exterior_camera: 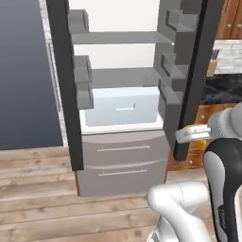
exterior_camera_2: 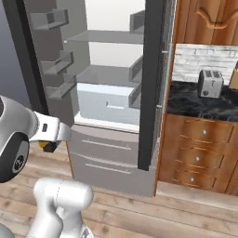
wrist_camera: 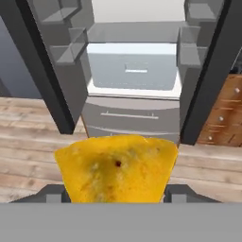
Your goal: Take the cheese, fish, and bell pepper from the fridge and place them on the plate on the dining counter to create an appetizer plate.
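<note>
Your end effector (wrist_camera: 116, 191) is grasping the cheese (wrist_camera: 117, 169), the yellow-orange wedge clamped between its fingers (wrist_camera: 49, 193) and jutting forward past them. Both hang in front of the fridge (exterior_camera: 124, 156), outside its open doors, level with its lower grey drawers (wrist_camera: 133, 118).

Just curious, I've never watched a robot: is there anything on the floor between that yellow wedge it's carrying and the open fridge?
No. In the hand view, only bare wood-plank floor lies between the yellow-orange cheese wedge and the grey-drawered open fridge.
</note>
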Available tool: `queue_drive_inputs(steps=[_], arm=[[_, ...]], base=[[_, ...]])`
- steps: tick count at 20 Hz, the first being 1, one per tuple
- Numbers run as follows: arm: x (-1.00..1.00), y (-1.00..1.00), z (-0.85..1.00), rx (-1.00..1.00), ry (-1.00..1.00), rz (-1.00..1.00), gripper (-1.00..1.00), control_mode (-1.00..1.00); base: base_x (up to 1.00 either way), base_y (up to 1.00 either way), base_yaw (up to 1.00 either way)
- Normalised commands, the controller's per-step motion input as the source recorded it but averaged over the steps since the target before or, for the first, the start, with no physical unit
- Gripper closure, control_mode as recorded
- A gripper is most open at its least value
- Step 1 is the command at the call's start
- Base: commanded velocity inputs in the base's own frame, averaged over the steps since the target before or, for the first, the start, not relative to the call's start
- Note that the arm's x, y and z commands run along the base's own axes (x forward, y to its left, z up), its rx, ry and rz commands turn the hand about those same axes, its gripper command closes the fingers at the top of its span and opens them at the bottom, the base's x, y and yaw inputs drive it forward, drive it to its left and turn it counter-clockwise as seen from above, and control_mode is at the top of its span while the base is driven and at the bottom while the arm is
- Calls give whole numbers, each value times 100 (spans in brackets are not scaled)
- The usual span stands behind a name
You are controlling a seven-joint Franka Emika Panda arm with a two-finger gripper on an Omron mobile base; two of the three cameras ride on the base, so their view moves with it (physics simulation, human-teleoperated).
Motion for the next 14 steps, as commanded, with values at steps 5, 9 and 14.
queue_drive_inputs(steps=[5, 9, 14], arm=[[0, 0, 0, 0, 0, 0, 100, 100], [0, 0, 0, 0, 0, 0, 100, 100], [0, 0, 0, 0, 0, 0, 100, 100]], base=[[-32, -100, 0], [-39, -100, -12], [-43, -100, -19]])
